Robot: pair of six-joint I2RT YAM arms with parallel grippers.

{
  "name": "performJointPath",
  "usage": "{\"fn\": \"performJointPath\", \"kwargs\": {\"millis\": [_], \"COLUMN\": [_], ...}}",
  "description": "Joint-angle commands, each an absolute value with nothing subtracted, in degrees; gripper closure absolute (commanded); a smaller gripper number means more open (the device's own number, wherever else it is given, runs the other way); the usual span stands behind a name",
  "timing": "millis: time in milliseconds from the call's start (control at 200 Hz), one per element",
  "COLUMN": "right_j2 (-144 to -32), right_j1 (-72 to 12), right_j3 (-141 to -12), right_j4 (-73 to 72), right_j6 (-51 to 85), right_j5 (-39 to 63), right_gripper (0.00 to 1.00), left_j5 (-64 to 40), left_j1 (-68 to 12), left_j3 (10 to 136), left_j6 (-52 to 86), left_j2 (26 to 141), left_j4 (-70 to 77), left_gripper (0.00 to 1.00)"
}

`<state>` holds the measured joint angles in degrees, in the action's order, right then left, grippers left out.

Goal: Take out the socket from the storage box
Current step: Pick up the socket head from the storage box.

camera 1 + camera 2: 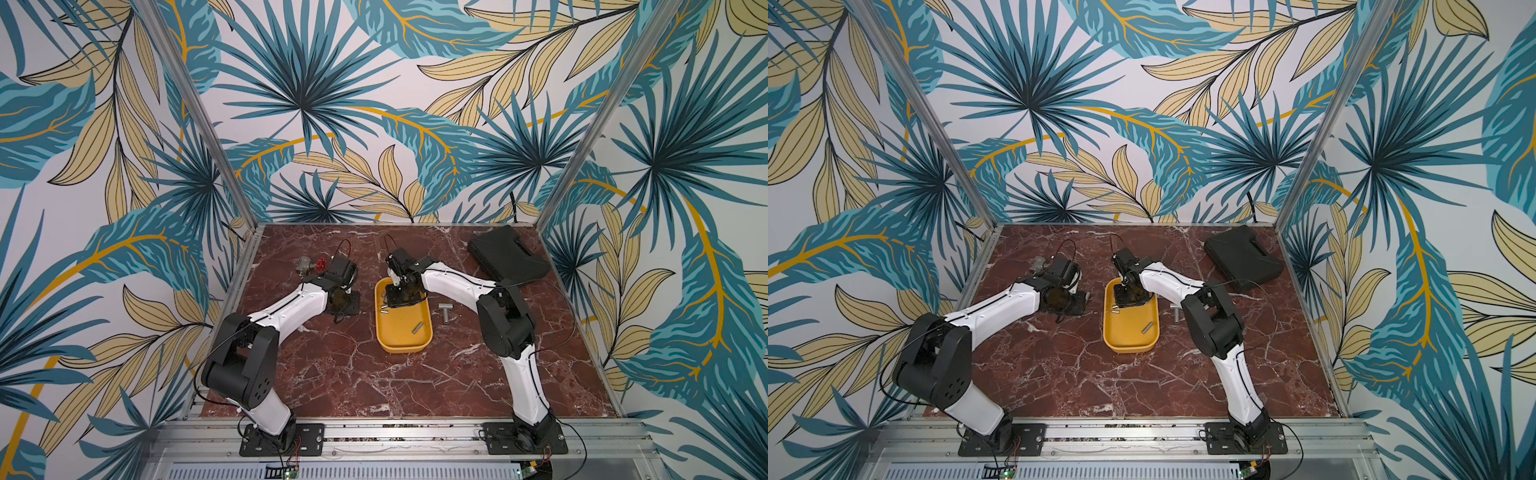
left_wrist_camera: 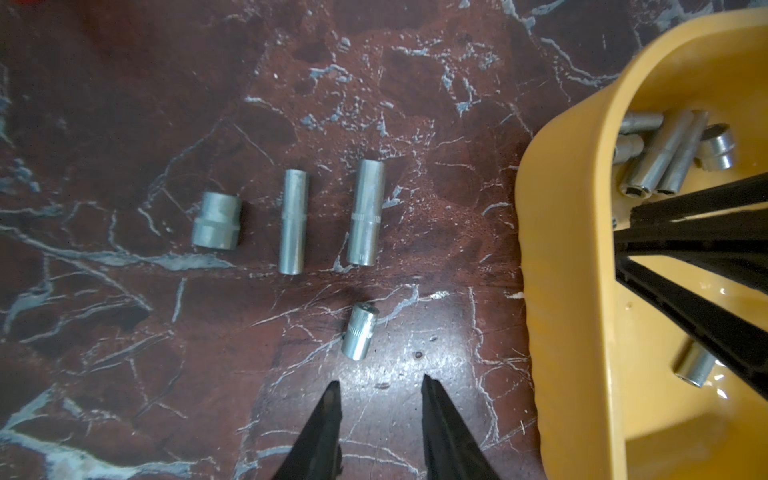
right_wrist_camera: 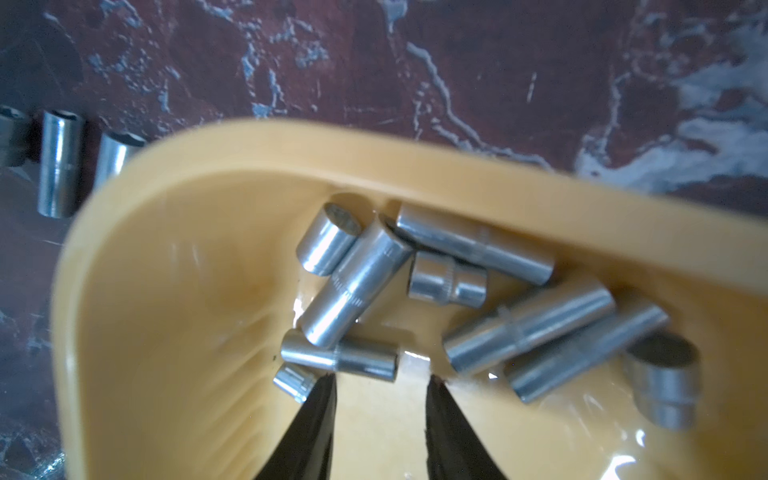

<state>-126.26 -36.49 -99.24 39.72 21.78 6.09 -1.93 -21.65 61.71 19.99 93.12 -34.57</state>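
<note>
The storage box (image 1: 399, 332) is a shallow yellow tray in the middle of the table, seen in both top views (image 1: 1127, 330). Several silver sockets (image 3: 357, 282) lie heaped at its far end, and one lone socket (image 1: 417, 328) lies nearer the front. My right gripper (image 3: 381, 380) reaches down into that far end, open, its tips just short of a slim socket (image 3: 338, 353); nothing is between the fingers. My left gripper (image 2: 380, 384) hangs open over the table left of the box (image 2: 561, 270), just behind a short socket (image 2: 359, 332). Three more sockets (image 2: 293, 222) lie in a row beyond it.
A flat black case (image 1: 507, 253) lies at the back right. A T-shaped metal tool (image 1: 445, 311) rests on the table right of the box. A grey valve with a red handle (image 1: 309, 266) sits at the back left, beside the left wrist.
</note>
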Motion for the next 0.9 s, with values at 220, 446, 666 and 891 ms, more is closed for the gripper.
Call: {"fn": "performJointPath", "kwargs": {"millis": [220, 446, 666, 891], "right_j2": [-129.9, -129.3, -127.5, -128.5], "right_j1": [-37.1, -37.2, -37.2, -37.2], "right_j3": [-99.9, -99.8, -99.1, -100.4], "right_j4": [39.1, 39.4, 37.5, 36.9], "right_j6": [20.4, 20.5, 25.8, 29.3], "right_j5": [8.1, 9.2, 9.6, 8.4], "right_gripper": [0.62, 0.61, 0.58, 0.58], "left_j5": [-1.8, -1.7, -1.9, -2.0], "left_j1": [-21.2, -21.2, -21.3, -21.3], "left_j3": [61.1, 61.0, 60.6, 60.4], "left_j6": [19.8, 19.8, 19.9, 19.8], "left_j2": [92.0, 92.0, 91.9, 91.9], "left_j4": [-35.2, -35.1, -34.9, -34.9], "left_gripper": [0.64, 0.64, 0.64, 0.64]}}
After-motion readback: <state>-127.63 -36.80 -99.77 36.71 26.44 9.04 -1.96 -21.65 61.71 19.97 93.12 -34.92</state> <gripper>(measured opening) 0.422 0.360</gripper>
